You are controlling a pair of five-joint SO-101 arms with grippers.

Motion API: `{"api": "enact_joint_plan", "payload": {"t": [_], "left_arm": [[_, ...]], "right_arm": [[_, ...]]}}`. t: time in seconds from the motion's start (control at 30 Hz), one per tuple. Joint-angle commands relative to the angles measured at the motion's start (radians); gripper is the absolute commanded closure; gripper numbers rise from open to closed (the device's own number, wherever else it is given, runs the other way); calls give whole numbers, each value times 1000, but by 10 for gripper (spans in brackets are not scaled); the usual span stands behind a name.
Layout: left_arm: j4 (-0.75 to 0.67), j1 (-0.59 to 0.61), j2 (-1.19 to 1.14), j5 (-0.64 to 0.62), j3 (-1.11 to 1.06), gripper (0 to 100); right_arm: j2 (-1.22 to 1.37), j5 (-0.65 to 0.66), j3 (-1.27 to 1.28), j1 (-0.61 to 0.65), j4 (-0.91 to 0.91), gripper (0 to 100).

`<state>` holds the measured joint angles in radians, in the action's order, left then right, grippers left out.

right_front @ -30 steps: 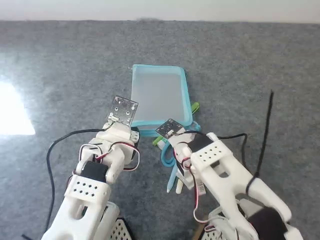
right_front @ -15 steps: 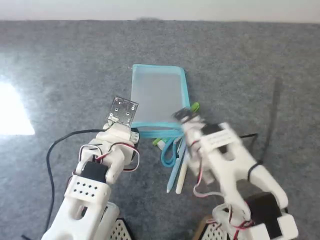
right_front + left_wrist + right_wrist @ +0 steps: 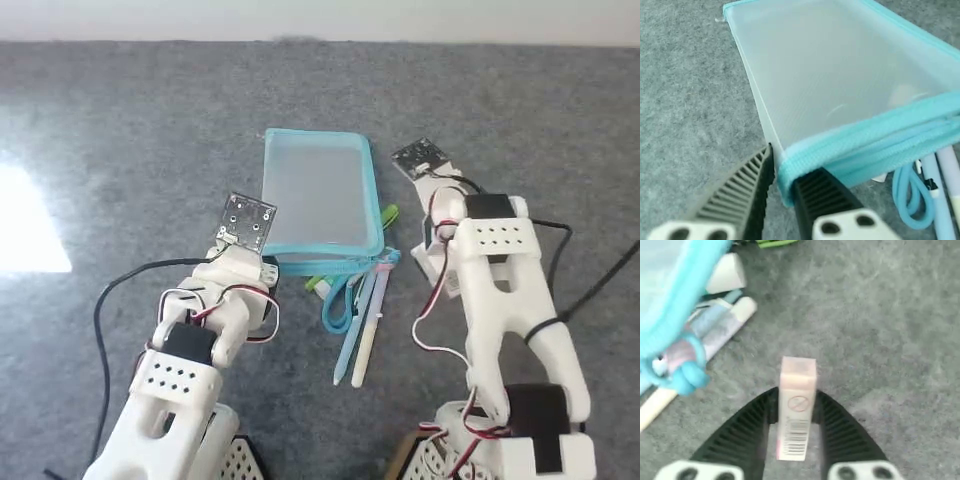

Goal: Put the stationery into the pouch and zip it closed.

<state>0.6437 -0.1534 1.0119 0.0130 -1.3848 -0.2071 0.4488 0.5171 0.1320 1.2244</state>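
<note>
The pouch (image 3: 318,200), just one, lay flat on the grey table (image 3: 120,140) between the two arms. The left gripper (image 3: 783,172) pinched its near corner. Its cloudy wall hid whatever was inside. At least two pens (image 3: 352,335) and one blue cord loop (image 3: 335,308) lay at its mouth, with one green item (image 3: 389,213) beside it. The right gripper (image 3: 796,394) clamped one small white box (image 3: 798,377) near the pens.

A grey, felt-like table (image 3: 120,120) spans the high view. Bright glare (image 3: 25,225) sits at nine o'clock, and a pale wall strip (image 3: 320,18) runs along twelve o'clock.
</note>
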Motion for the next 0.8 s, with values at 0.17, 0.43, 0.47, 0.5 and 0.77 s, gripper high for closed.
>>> {"api": "enact_joint_plan", "payload": {"t": [0.17, 0.43, 0.47, 0.5, 0.77], "left_arm": [[-25, 6, 5, 5, 7, 987], [-25, 6, 5, 5, 7, 987], [-25, 6, 5, 5, 7, 987], [-25, 6, 5, 5, 7, 987], [-25, 6, 11, 5, -5, 987]], "right_arm": [[-4, -38, -51, 5, 1, 652], [-4, -72, 68, 13, -7, 693], [-4, -80, 100, 12, -47, 693], [-4, -83, 126, 12, -82, 694], [4, -87, 161, 10, -156, 695]]}}
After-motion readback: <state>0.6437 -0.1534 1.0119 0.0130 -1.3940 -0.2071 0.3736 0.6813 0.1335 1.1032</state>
